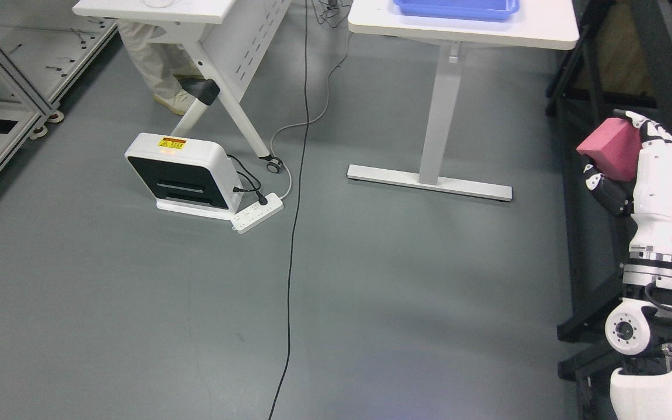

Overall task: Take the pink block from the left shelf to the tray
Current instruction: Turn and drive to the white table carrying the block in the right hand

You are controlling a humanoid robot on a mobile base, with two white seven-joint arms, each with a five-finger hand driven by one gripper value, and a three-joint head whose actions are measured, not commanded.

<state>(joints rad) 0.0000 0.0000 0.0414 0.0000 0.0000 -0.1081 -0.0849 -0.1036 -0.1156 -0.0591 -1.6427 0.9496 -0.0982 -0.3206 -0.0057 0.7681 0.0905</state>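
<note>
Right hand (642, 169) grips the pink block (610, 149), raised at my far right.
I see the blue tray (455, 8) on the white table (540, 30) ahead, well apart; a black cable (295, 221) crosses the floor.

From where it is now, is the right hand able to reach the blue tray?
Probably not yet: the right hand, gripping the pink block, is well short of the blue tray on the far table.
</note>
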